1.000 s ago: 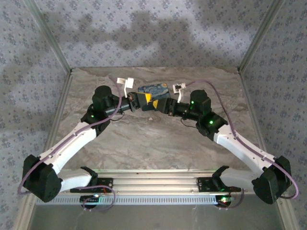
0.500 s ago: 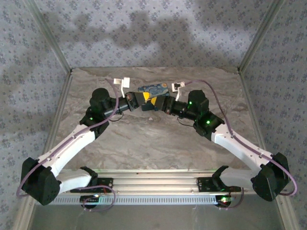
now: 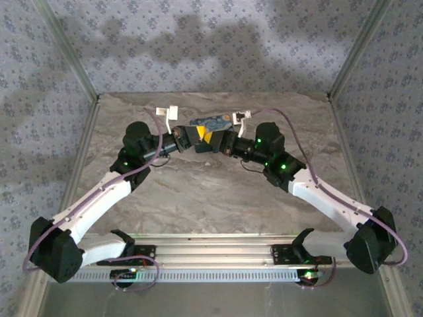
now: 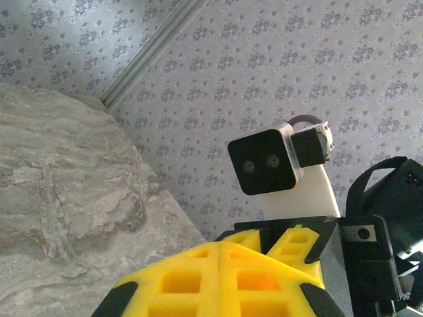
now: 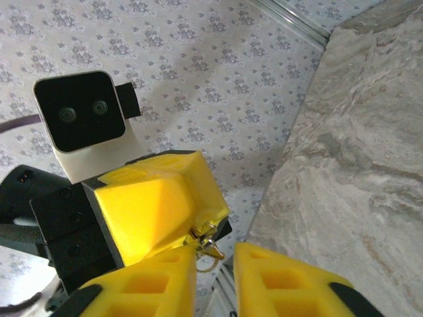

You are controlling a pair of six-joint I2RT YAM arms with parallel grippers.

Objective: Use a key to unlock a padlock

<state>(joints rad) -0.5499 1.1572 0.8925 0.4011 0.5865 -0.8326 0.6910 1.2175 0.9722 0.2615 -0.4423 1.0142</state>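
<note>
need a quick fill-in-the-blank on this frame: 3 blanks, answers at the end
1. The left gripper and right gripper meet near the ____ edge of the table.
2. The finger pads of the right gripper are ____ foam.
3. In the left wrist view, the camera on the opposite wrist has a ____ housing.

Answers: far; yellow; black

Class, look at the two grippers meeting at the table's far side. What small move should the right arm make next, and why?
Probably ease the right gripper forward and close it: a small brass metal piece pokes from the left gripper's shut yellow foam fingers, just at the right fingers' open gap.
</note>
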